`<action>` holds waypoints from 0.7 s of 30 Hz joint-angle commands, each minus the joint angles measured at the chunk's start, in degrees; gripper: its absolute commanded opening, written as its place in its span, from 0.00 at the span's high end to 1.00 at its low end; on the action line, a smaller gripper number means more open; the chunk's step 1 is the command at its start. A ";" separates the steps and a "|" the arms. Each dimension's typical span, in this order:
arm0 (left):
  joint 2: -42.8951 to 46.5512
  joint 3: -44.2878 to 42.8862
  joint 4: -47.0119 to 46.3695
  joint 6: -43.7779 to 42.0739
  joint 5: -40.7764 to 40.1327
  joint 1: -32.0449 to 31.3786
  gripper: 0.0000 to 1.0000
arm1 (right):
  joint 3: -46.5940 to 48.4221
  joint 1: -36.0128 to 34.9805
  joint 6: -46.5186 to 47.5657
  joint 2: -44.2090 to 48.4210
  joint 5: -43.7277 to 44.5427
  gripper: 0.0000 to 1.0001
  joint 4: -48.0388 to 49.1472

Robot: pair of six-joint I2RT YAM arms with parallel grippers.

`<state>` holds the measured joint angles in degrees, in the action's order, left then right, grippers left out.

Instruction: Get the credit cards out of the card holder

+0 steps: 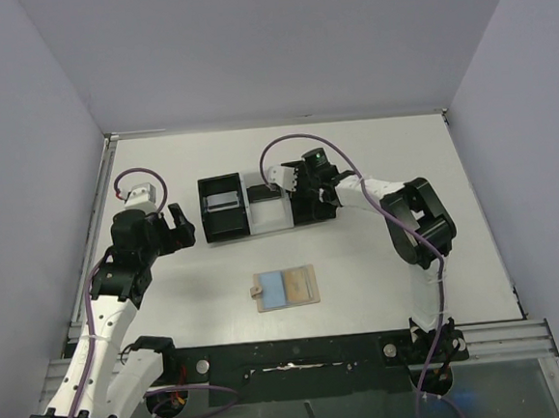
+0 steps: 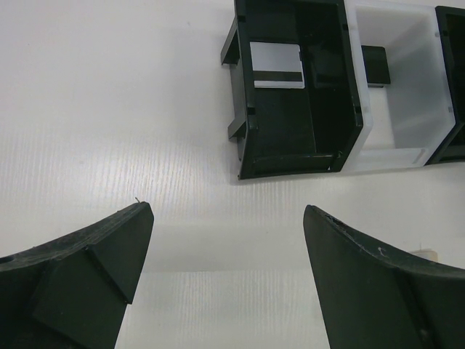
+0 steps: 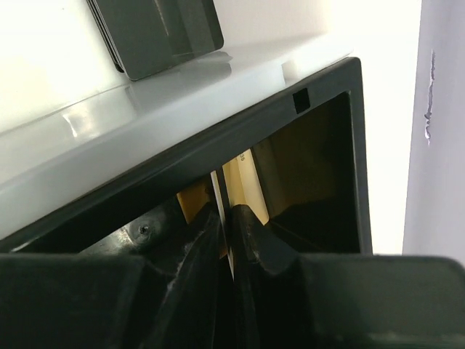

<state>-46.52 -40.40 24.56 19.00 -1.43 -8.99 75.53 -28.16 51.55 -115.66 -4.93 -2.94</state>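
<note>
White table (image 1: 402, 161), grey walls (image 1: 247, 47): one tray (image 1: 205, 215), one card holder (image 1: 309, 286), four credit cards (image 1: 281, 287) (right gripper (image 3: 227, 218) pinches one), left gripper (image 2: 227, 211) open.

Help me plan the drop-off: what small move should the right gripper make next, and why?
Probably open the right gripper slightly: it pinches a thin pale yellow plastic card edge-on inside the tray's black right-hand compartment, so letting go should drop it there.
</note>
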 commanded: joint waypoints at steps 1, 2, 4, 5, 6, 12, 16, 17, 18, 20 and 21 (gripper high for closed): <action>0.07 -0.31 -3.37 -0.99 0.87 0.29 0.16 | 2.32 0.08 0.57 0.34 -0.54 0.85 -0.29; 0.03 -0.35 -3.37 -0.99 0.87 0.29 0.16 | 2.33 0.12 0.79 0.43 -0.88 0.84 -1.07; 0.03 -0.32 -3.35 -0.97 0.88 0.29 0.16 | 2.47 0.23 0.92 0.39 -0.90 0.81 -1.81; 0.05 -0.37 -3.45 -1.05 0.97 0.31 0.16 | 2.58 0.30 0.92 0.40 -0.90 0.79 -2.09; 0.03 -0.31 -3.45 -1.07 1.09 0.30 0.16 | 2.60 0.44 0.95 0.35 -0.95 0.78 -2.37; -0.59 -0.36 -3.59 -1.23 1.84 0.34 0.16 | 3.85 0.63 0.02 -0.21 -0.92 0.71 -3.52; -0.84 -0.40 -3.49 -1.25 1.96 0.29 0.16 | 5.89 0.63 -0.73 -1.06 -1.95 0.69 -5.39; -0.84 -0.39 -3.54 -1.33 1.90 0.29 0.16 | 6.22 0.57 -0.87 -1.35 -1.67 0.69 -5.41; -0.83 -0.34 -3.55 -1.34 1.95 0.29 0.16 | 6.60 0.58 -0.96 -1.64 -1.33 0.69 -5.44; -0.85 -0.30 -3.48 -1.34 2.02 0.29 0.16 | 7.28 0.64 -1.26 -2.08 -0.97 0.68 -5.77; -0.88 -0.31 -3.53 -1.34 2.06 0.29 0.16 | 7.51 0.63 -1.27 -2.06 -1.13 0.67 -6.04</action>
<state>-47.55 -40.40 24.16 18.79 -0.54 -8.95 80.01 -28.03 51.20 -116.51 -5.58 -8.84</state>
